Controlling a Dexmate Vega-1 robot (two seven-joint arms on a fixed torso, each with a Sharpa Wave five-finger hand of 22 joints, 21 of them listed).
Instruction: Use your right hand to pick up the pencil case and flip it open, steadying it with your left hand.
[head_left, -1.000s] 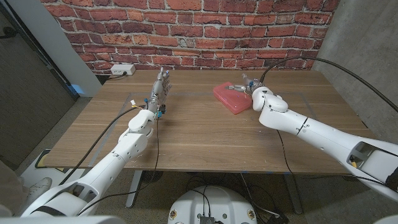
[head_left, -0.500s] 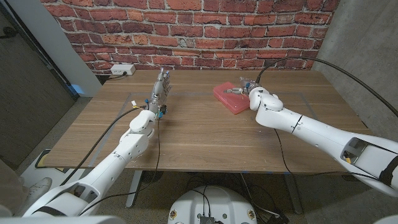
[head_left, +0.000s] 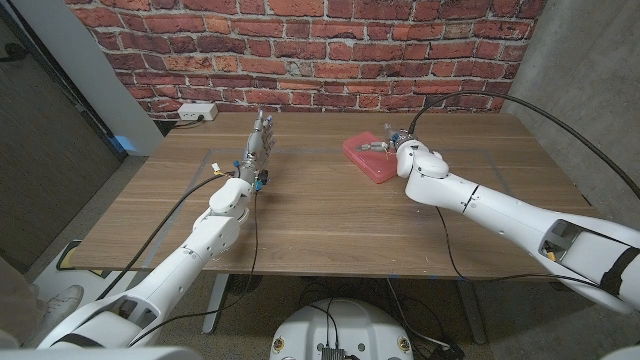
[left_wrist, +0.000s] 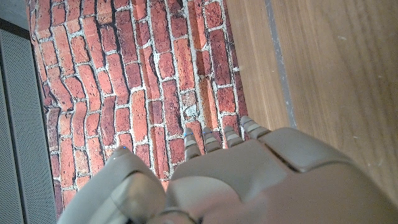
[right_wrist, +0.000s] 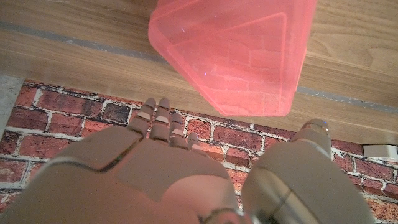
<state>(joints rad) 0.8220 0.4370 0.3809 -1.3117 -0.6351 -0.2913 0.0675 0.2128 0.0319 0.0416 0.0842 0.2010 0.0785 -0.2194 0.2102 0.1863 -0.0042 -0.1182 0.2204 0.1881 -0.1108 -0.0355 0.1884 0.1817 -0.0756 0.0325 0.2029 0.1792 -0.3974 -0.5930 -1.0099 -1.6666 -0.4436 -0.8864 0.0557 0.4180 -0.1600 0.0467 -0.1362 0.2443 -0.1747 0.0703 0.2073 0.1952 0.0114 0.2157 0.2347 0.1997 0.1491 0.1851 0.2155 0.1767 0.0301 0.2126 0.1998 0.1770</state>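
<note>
Wooden table (head_left: 320, 215): one pink pencil case (head_left: 372, 158) (shut), two hands apart.

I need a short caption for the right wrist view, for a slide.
The right hand, fingers apart, hovers beside the pink pencil case on the wooden table.

Translucent pink plastic rectangular pencil case (head_left: 372, 157) lies flat and closed on the wooden tabletop (head_left: 320, 215), just right of centre.
</note>
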